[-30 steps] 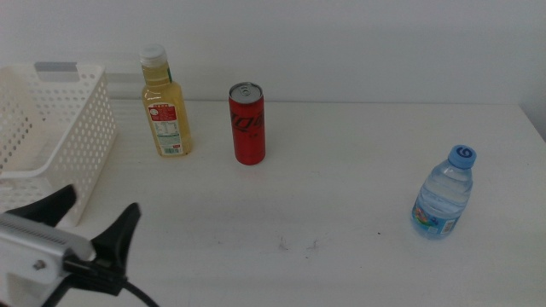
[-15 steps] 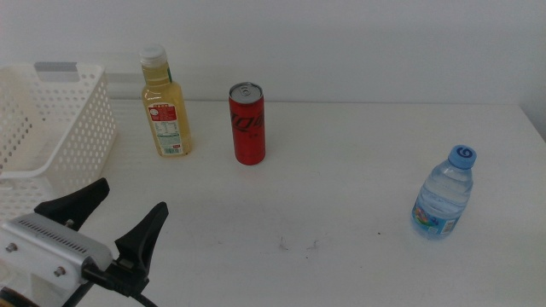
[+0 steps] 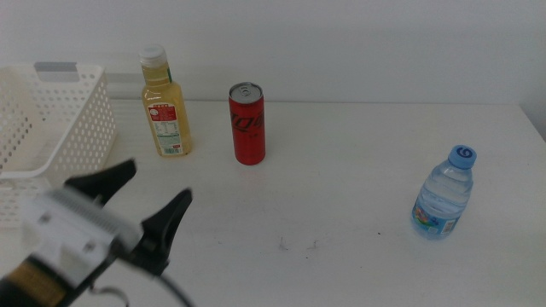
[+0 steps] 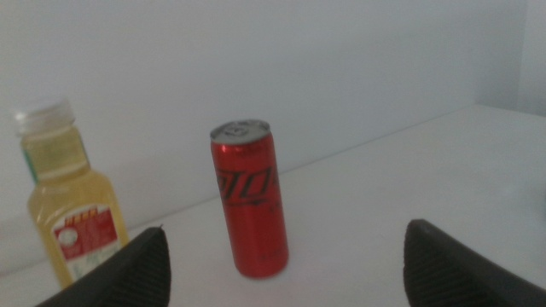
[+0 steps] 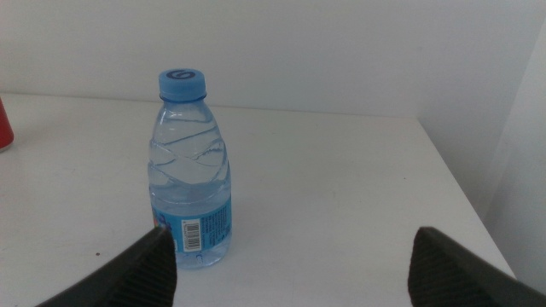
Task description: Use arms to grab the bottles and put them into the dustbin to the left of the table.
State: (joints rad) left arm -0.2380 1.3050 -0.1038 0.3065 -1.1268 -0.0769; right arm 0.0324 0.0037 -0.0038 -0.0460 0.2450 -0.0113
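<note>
Presently, nothing is binned: all three containers stand upright on the surface (image 3: 358, 188), and as far as the pictures show the whole job remains.

- Dustbin (image 3: 81, 128): white perforated basket at the left edge of the surface. Only part of its inside shows, and no container is seen there.
- Juice bottle (image 3: 165, 104): yellow contents, white cap, red label. Stands at the back, just beside the dustbin, apart from it.
- Soda can (image 3: 246, 124): red, near the juice bottle on its right, not touching.
- Water bottle (image 3: 444, 194): clear, blue cap, alone toward the right side, well apart from the other two.
- Left end effector (image 3: 135, 203): jaws spread wide, holding nothing. Low at the front left, beside the dustbin's near corner, pointed toward the back. In the left wrist view the soda can (image 4: 249, 198) sits between the jaw tips but ahead of them, with the juice bottle (image 4: 70, 209) close to one jaw. Judged the likely first pick; not yet reached.
- Right end effector (image 5: 290, 256): released, empty, out of the middle view. Its wrist view shows the water bottle (image 5: 189, 175) ahead, nearer one jaw, not enclosed.
</note>
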